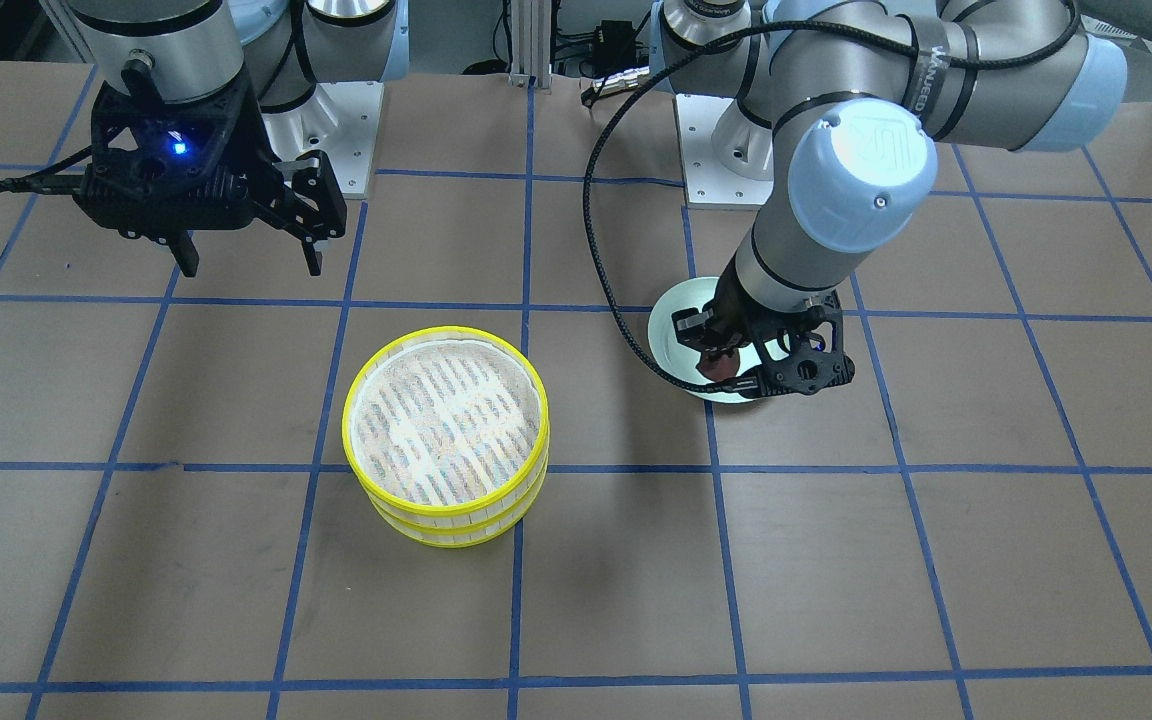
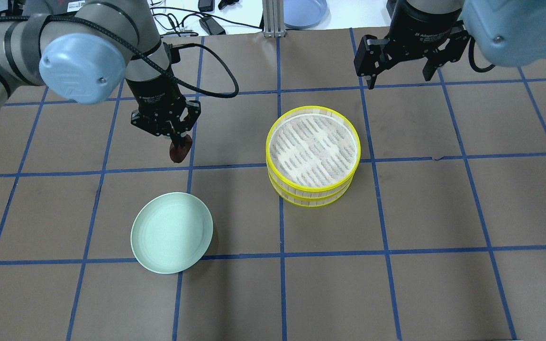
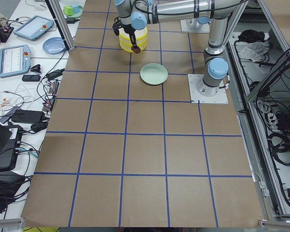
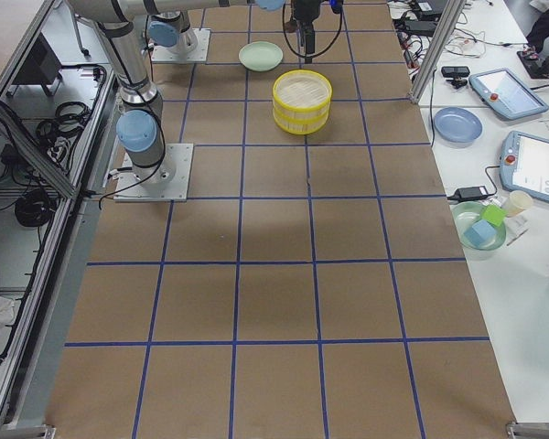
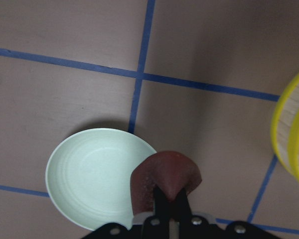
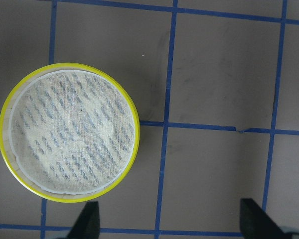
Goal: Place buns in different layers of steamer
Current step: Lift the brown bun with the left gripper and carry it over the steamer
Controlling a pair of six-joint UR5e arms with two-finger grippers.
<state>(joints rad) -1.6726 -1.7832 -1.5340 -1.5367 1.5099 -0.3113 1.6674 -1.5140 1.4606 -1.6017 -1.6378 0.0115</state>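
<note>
My left gripper (image 2: pixel 178 138) is shut on the dark reddish-brown bun (image 2: pixel 179 151) and holds it in the air, roughly above the edge of the pale green plate. In the left wrist view the bun (image 5: pixel 164 175) hangs over the plate's right edge. In the front view the gripper (image 1: pixel 736 362) and bun (image 1: pixel 717 366) overlap the plate. The two-tier steamer (image 2: pixel 314 194) with yellow rims stands mid-table; its top mesh floor is bare, as the right wrist view (image 6: pixel 70 66) shows. My right gripper (image 2: pixel 399 79) is open and empty, high beyond the steamer. The cream-white bun shows in no view.
The pale green plate (image 2: pixel 172 232) is empty and sits left of the steamer, near the robot. A blue dish (image 2: pixel 304 12) lies past the table's far edge. The side benches hold tablets, cables and a bowl (image 4: pixel 480 224).
</note>
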